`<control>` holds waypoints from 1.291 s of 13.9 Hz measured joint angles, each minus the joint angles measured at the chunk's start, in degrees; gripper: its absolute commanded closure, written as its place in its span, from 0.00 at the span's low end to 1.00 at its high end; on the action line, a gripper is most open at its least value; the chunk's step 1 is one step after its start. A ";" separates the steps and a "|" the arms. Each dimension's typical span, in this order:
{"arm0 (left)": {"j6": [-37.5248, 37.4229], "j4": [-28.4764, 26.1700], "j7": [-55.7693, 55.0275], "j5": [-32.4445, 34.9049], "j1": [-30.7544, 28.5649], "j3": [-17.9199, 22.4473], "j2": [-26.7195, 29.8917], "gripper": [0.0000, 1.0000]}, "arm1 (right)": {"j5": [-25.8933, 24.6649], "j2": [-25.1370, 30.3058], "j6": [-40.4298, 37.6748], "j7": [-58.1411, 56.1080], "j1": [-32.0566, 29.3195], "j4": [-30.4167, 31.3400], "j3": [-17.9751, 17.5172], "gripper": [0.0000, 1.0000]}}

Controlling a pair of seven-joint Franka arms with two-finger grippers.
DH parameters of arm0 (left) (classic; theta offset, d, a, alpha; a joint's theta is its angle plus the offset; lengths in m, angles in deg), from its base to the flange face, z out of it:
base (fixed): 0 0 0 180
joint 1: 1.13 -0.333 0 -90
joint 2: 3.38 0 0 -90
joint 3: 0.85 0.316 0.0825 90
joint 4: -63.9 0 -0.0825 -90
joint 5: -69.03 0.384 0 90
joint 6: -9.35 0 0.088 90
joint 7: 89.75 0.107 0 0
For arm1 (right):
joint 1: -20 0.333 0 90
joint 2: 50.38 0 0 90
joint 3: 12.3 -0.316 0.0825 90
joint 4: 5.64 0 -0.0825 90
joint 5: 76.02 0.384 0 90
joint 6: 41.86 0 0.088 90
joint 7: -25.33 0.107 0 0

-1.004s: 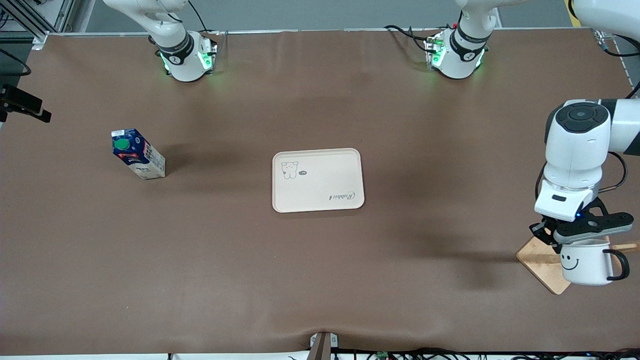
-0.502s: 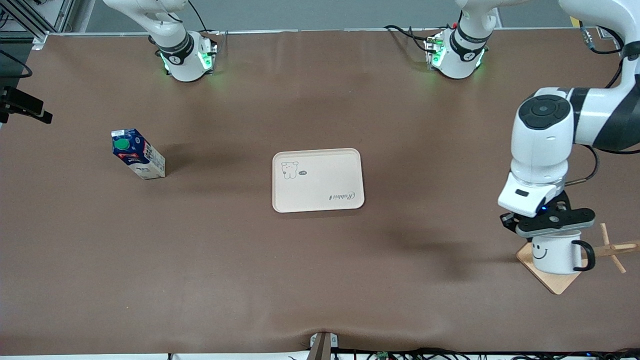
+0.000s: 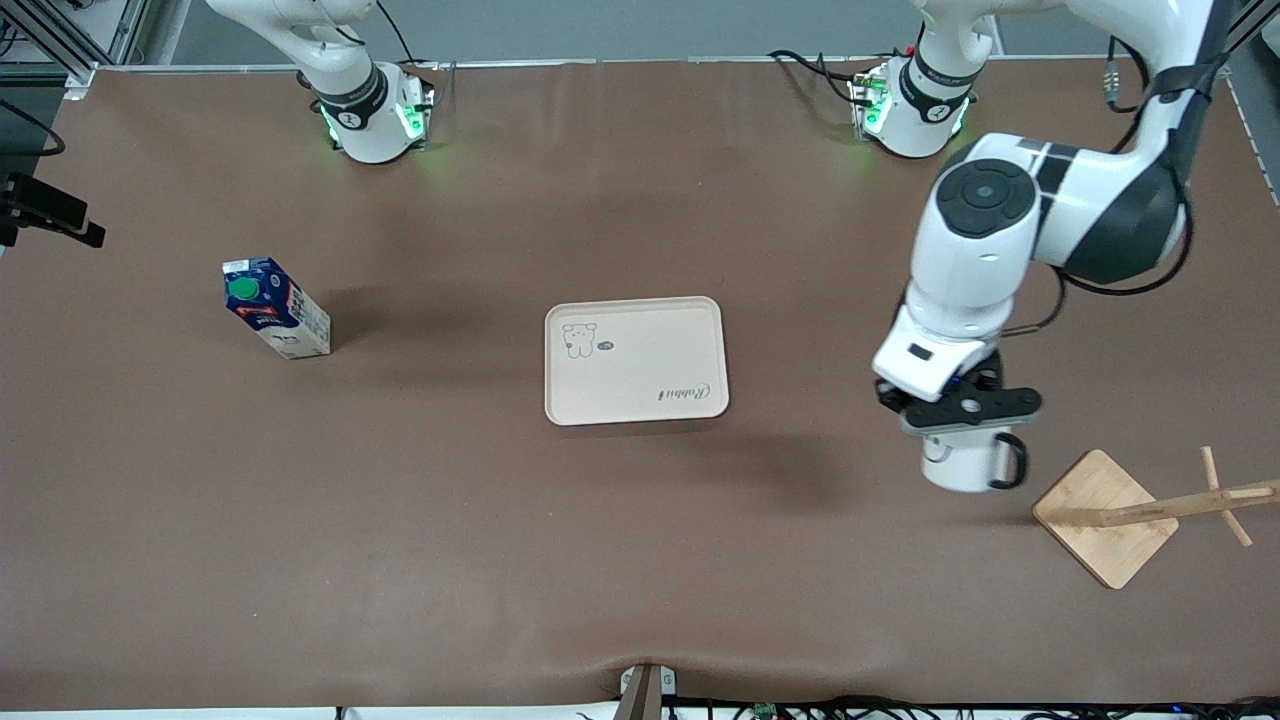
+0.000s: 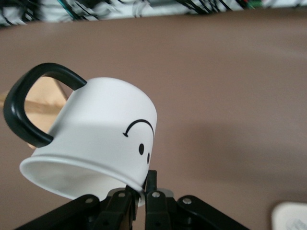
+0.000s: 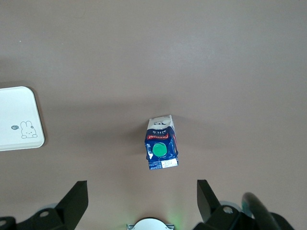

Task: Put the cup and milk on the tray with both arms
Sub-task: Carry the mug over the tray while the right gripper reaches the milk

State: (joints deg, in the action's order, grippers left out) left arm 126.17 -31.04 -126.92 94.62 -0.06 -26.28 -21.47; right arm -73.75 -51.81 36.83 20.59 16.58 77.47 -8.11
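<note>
— Brown covering is seen across the whole worktop (image 3: 420, 520). Where is the small white mug with the black handle and smiley face (image 3: 962, 462) found?

— It is carried in the air by the left pincer (image 3: 958, 412), over bare worktop between the flat cream-beige rectangular tray with the bear drawing (image 3: 636, 360) and the square bamboo stand with its tilted peg (image 3: 1106, 516). In the left wrist view the mug (image 4: 91, 143) is pinched at its rim by the left pincer (image 4: 144, 194), one finger inside and one outside, and it hangs tilted.

— What could go wrong from here?

— Only a thin edge of rim is gripped, so the mug is judged likely to swing or slip if it is moved quickly. If it is released while tilted, it may be set down on its edge and tipped over on the tray.

— And the tall dark-blue carton with the round green cap (image 3: 275, 306)?

— It stands on the worktop toward the right arm's end, well apart from the tray and not yet grasped. The right pincer (image 5: 139, 203) is held high above it with its fingers spread wide and nothing between them. Being tall and narrow, the carton is judged easy to knock over if it is touched off-centre during the descent.
</note>
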 measured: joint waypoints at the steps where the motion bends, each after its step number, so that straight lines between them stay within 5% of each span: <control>1: -1.83 0.87 0.00 -1.29 1.96 -0.04 -0.66 1.00 | 0.00 -0.01 0.00 0.00 0.00 0.00 0.00 0.00; 8: -7.16 5.25 -7.43 -8.22 16.99 -0.17 -9.16 1.00 | 0.05 -1.10 0.00 0.00 0.01 0.01 -0.12 0.00; 14: -8.16 9.40 -10.49 -17.73 19.62 -0.07 -18.50 1.00 | -0.25 -5.87 -3.45 0.00 0.02 0.86 -0.25 0.00; 18: -9.31 12.91 -15.32 -17.90 24.60 0.17 -23.09 1.00 | -0.53 -6.25 1.78 -0.04 0.15 9.87 -0.34 0.00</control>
State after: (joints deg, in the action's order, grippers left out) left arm 116.86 -18.12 -142.24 76.73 24.54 -26.11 -44.56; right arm -74.28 -58.06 38.60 20.55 16.73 87.34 -8.45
